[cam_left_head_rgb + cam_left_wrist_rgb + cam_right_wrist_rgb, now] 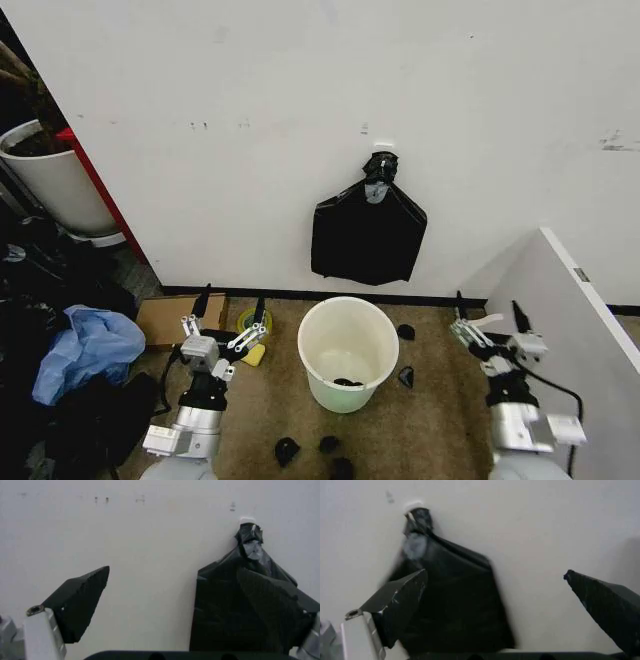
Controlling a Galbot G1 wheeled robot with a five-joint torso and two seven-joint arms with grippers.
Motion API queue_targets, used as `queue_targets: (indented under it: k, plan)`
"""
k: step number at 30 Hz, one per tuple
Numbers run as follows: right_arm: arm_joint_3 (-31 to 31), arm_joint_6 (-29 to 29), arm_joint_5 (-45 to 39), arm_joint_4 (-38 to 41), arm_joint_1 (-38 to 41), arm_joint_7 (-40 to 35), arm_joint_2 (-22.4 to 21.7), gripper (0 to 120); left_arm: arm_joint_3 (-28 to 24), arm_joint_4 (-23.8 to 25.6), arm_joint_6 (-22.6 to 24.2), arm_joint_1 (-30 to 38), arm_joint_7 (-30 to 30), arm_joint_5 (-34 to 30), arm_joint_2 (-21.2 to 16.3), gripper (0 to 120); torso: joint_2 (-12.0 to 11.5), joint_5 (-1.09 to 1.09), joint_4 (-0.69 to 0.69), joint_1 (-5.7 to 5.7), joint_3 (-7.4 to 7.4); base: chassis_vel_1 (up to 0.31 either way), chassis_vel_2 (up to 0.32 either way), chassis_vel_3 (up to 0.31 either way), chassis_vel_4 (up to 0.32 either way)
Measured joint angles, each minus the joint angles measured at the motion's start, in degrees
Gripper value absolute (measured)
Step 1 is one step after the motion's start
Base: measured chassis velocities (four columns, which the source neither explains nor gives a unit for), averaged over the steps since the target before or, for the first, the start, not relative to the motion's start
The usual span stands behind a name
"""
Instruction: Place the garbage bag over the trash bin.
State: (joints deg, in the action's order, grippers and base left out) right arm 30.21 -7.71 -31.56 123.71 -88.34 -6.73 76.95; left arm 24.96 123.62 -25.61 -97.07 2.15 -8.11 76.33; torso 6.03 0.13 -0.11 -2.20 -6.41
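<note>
From the head, the trash bin (348, 352) stands on the floor by the wall, beneath the hanging garbage bag (368, 235). Left gripper (231, 308) and right gripper (491, 312) flank it. Both wrist views show jaws released, empty.

White wall (300, 120) ahead, scuffed, black baseboard (250, 293) along its foot. Brown carpet floor (430, 430). Red edge (95, 185) and white planter (55, 180) far beyond the left fingers. White panel (570, 320) just outside the right fingers. Blue plastic bag (85, 350), flat cardboard (170, 318) outside the left fingers.
</note>
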Motion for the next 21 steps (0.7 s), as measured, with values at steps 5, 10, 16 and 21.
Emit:
queue_targets:
  k: [5, 10, 16, 21]
  plan:
    - [-3.8, 4.5, -21.7, -5.9, 13.0, 2.3, 1.3, 100, 0.7, 2.6, 0.3, -1.1, 0.4, -1.1, -0.4, 100, 0.0, 0.01, -0.01, 0.0, 0.0, 0.0, 0.0, 0.0, 0.0]
    - [-6.1, 5.6, -33.5, -10.5, 20.9, 3.4, 3.8, 100, 0.7, 3.4, 0.7, -1.3, 0.7, -1.0, 0.0, 100, 0.0, 0.01, 0.0, 0.0, 0.0, 0.0, 0.0, 0.0, 0.0]
    - [-7.3, 9.0, -41.5, -16.5, 28.8, 4.0, 8.4, 100, 0.7, 3.1, 1.5, -1.0, 1.5, 0.0, 0.4, 100, 0.0, 0.0, 0.0, -0.01, -0.01, 0.0, 0.0, 0.0, 0.0]
    - [-8.6, 11.0, -43.7, -20.6, 33.7, 2.3, 11.7, 100, 1.2, 3.5, 2.1, -1.3, 2.1, 0.5, 0.5, 100, 0.0, 0.0, -0.01, 0.0, 0.0, 0.0, 0.0, 0.0, 0.0]
